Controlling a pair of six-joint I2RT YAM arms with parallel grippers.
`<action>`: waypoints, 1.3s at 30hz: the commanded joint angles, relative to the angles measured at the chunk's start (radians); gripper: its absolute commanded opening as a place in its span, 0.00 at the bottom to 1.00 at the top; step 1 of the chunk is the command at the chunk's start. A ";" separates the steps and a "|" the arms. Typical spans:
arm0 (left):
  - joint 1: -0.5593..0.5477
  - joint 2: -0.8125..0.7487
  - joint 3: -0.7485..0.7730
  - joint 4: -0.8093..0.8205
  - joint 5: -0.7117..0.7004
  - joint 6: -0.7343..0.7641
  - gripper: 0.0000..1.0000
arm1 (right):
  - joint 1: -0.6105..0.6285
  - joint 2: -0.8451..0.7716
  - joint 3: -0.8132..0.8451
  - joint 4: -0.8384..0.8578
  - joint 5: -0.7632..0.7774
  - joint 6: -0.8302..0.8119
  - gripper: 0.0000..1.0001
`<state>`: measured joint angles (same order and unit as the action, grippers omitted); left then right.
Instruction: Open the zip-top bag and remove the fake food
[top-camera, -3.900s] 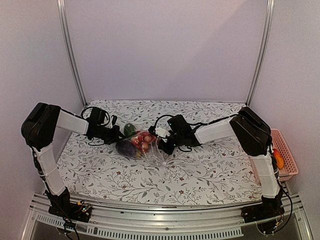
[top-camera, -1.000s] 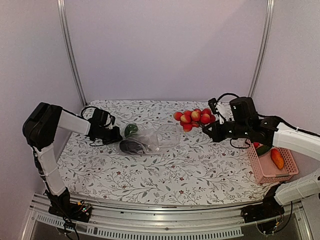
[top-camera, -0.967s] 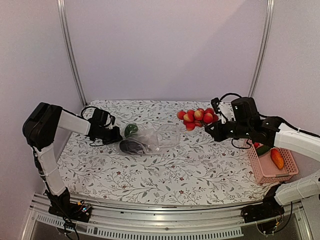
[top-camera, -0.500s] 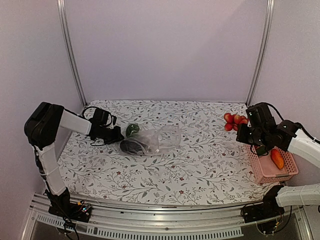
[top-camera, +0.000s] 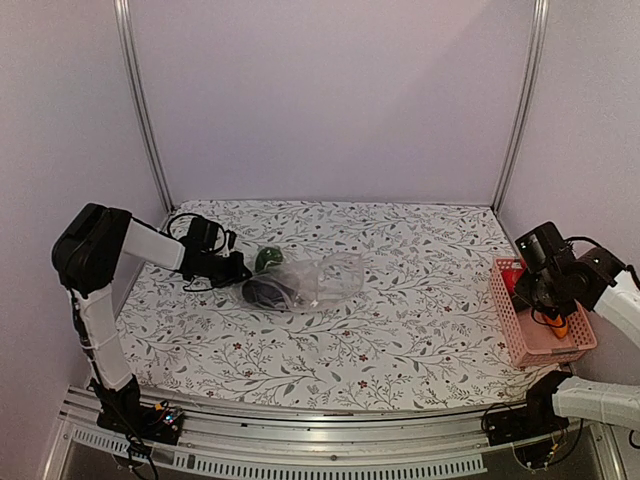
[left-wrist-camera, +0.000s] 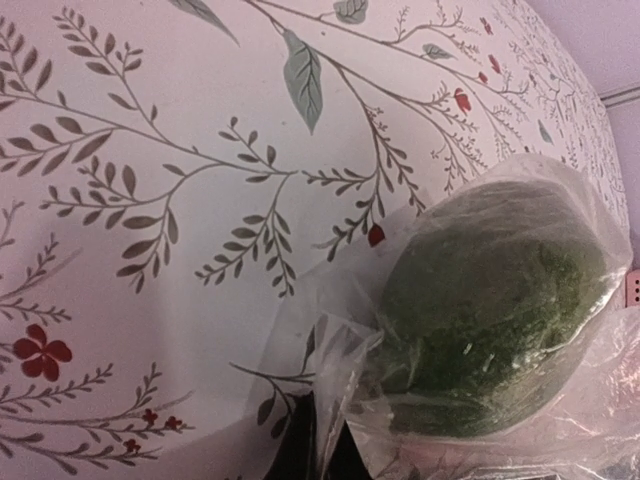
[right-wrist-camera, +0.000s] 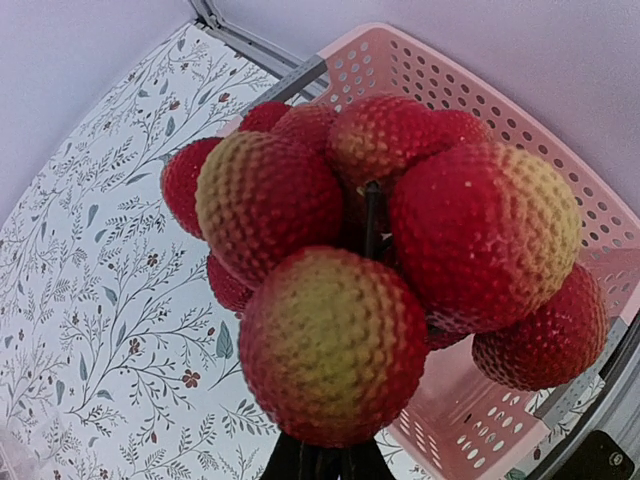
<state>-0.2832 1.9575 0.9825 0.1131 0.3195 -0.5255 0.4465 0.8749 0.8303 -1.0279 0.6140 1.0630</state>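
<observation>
The clear zip-top bag (top-camera: 318, 279) lies on its side on the floral table, mouth to the right. A dark purple piece (top-camera: 263, 292) sits inside it, and a dark green piece (top-camera: 264, 258) is at its far left corner. My left gripper (top-camera: 238, 269) is shut on the bag's left edge. In the left wrist view the fingertips (left-wrist-camera: 300, 462) pinch crinkled plastic beside the green piece (left-wrist-camera: 490, 310). My right gripper (top-camera: 518, 283) is shut on the stem of a red bumpy fruit cluster (right-wrist-camera: 370, 250), held over the pink basket (right-wrist-camera: 470, 110). A little red (top-camera: 507, 277) shows at the basket's far-left end.
The pink mesh basket (top-camera: 522, 347) stands at the table's right edge with an orange piece (top-camera: 560, 323) in it. Aluminium posts rise at the back corners. The patterned table surface (top-camera: 400, 320) lies between the bag and the basket.
My right arm carried the red cluster from mid-table rightward and lifted it over the pink basket. The left gripper has kept its hold on the bag, which barely moved.
</observation>
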 joint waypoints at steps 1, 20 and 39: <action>0.002 0.036 0.012 -0.009 0.014 0.001 0.00 | -0.014 -0.040 0.000 -0.075 0.077 0.102 0.00; 0.006 0.041 0.019 -0.005 0.033 -0.007 0.00 | -0.025 -0.036 -0.040 -0.001 0.026 0.089 0.60; 0.008 0.018 0.000 0.003 0.045 -0.014 0.00 | -0.020 0.109 -0.068 0.744 -0.765 -0.631 0.77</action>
<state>-0.2802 1.9724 0.9943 0.1226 0.3546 -0.5331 0.4248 0.9104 0.7456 -0.4549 0.1009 0.5400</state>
